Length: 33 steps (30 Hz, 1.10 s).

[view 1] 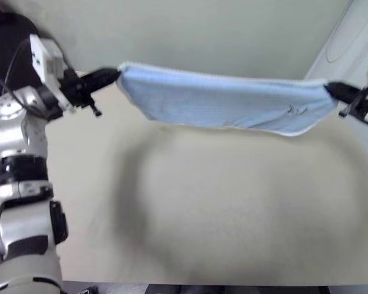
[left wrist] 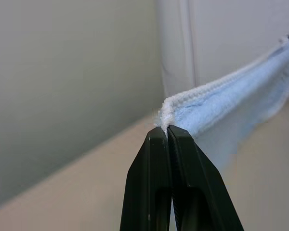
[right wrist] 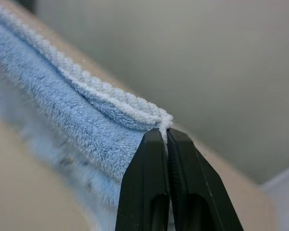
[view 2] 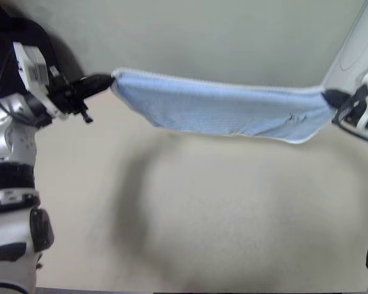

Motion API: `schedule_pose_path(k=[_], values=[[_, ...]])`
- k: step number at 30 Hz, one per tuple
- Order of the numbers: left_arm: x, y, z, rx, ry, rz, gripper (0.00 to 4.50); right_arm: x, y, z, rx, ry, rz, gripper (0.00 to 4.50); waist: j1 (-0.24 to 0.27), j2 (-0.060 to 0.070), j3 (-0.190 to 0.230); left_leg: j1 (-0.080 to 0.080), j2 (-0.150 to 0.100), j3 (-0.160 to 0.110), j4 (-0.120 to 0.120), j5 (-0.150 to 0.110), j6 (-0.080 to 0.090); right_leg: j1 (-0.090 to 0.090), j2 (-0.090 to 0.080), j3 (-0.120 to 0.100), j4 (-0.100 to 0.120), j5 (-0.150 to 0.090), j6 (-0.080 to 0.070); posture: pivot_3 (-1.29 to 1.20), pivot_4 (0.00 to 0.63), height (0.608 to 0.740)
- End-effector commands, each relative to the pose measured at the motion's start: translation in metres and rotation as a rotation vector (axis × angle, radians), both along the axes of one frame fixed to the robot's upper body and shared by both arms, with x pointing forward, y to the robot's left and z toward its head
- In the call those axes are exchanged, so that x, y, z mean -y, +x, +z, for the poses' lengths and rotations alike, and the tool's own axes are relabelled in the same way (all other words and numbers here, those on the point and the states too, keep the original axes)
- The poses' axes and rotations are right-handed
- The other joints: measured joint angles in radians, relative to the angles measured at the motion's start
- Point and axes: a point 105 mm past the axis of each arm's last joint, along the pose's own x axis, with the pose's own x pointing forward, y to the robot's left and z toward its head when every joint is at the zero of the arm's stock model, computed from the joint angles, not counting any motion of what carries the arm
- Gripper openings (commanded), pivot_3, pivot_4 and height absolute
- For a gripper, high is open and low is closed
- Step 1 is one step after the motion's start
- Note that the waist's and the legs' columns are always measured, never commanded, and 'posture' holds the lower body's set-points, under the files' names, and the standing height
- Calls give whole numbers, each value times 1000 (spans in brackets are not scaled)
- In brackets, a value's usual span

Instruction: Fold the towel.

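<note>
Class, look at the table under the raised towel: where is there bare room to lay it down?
The beige table lies bare below the towel, from the left hand across to the right hand. Each hand pinches one towel corner. Only the left arm crowds the near left edge.

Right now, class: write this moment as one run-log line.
towel: lifted, stretched between both grippers | left gripper: shut on one corner | right gripper: shut on the opposite corner | table: below
</note>
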Motion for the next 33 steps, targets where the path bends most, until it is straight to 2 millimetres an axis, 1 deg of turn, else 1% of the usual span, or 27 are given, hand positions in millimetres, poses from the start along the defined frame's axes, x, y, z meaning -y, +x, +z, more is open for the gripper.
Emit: schedule_pose_path(k=[1, 3, 5, 7, 8, 9, 10, 12, 14, 17, 19, 21, 24, 27, 29, 30, 33], values=[[-10, -30, -11, -33, 42, -26, 0, -2, -30, -15, -50, 11, 56, 47, 0, 0, 0, 0, 0, 0, 1, 1, -1, 0, 0, 0, 1, -1, -1, 0, 150, 740], [-11, -48, -34, -115, 66, -52, 0, -8, -48, -43, -150, 22, 92, 47, -1, 0, 0, 0, 0, 1, 1, 1, -2, 1, 0, 0, 1, -2, -3, 0, 150, 740], [-12, -62, -49, -181, 77, -62, 0, -16, -67, -64, -249, 46, 135, 47, -1, 0, 1, 0, 0, 1, 1, -5, -9, 1, 1, 1, 2, -5, -7, 0, 150, 740], [-14, -73, -60, -229, 90, -62, 0, -25, -88, -83, -347, 39, 194, 47, 0, -1, 1, 0, 0, 0, 1, -6, -13, 0, 1, 1, 3, -8, -9, 0, 150, 740], [-14, -77, -63, -246, 95, -60, 0, -29, -97, -89, -378, 30, 219, 47, 0, -1, 1, -1, 0, 0, 1, -6, -13, 0, 2, 2, 3, -14, -11, 0, 150, 740], [-16, -82, -69, -276, 99, -58, 0, -33, -106, -97, -424, 34, 240, 47, -1, -1, 1, -1, 0, 0, 1, -5, -13, 0, 2, 2, 4, -20, -8, 0, 150, 740], [-18, -88, -76, -311, 110, -56, 0, -35, -113, -102, -455, 61, 245, 47, -3, -1, 1, -1, 0, 0, 1, -5, -13, 0, 2, 2, 6, -25, -8, 0, 150, 740], [-21, -96, -90, -383, 124, -60, 0, -34, -117, -110, -495, 81, 236, 47, -7, 0, 0, -1, 0, 1, 1, -6, -13, -1, 2, 4, 8, -31, -9, 0, 150, 740], [-24, -99, -98, -416, 142, -53, 0, -33, -118, -113, -509, 82, 229, 47, -10, -1, 0, 0, -1, 3, 2, -7, -12, -2, 1, 4, 11, -36, -12, 0, 150, 740], [-24, -100, -111, -455, 208, -55, 0, -34, -114, -113, -504, 73, 222, 47, -9, -5, -2, -1, -1, 3, 3, -7, -12, -5, 1, 5, 17, -36, -13, 0, 150, 740], [-24, -95, -113, -455, 204, -42, 0, -34, -107, -111, -489, 83, 206, 47, -9, -5, -3, 0, -1, 3, 2, -9, -12, -5, 1, 5, 19, -32, -19, 0, 150, 740], [-25, -79, -115, -441, 180, 4, 0, -32, -95, -111, -471, 77, 161, 47, -8, -5, -3, 1, -1, 3, 2, -9, -12, -5, 1, 5, 19, -31, -21, 0, 150, 740], [-23, -55, -113, -403, 147, 43, 0, -32, -81, -111, -446, 54, 131, 47, -4, -5, -4, 1, -1, 2, 2, -9, -12, -5, 1, 4, 20, -29, -23, 0, 150, 740], [-22, -40, -109, -371, 126, 62, 0, -31, -71, -111, -428, 49, 106, 47, -4, -7, -4, 2, -1, 2, 2, -9, -11, -4, 1, 3, 20, -22, -29, 0, 150, 740], [-21, -27, -108, -349, 126, 93, 0, -28, -60, -113, -422, 35, 69, 47, -5, -7, -4, 2, -1, 3, 2, -8, -9, -4, 1, 3, 19, -18, -26, 0, 150, 740], [-22, -20, -110, -346, 133, 111, 0, -28, -56, -115, -420, 24, 54, 47, -5, -7, -4, 2, -1, 3, 2, -5, -4, -3, 0, 3, 18, -17, -23, 0, 150, 740], [-21, -7, -115, -335, 155, 142, 0, -27, -45, -120, -414, 7, 23, 47, -5, -7, -4, 4, 0, 3, 2, -4, -2, -2, 1, 3, 18, -15, -20, 0, 150, 740]])
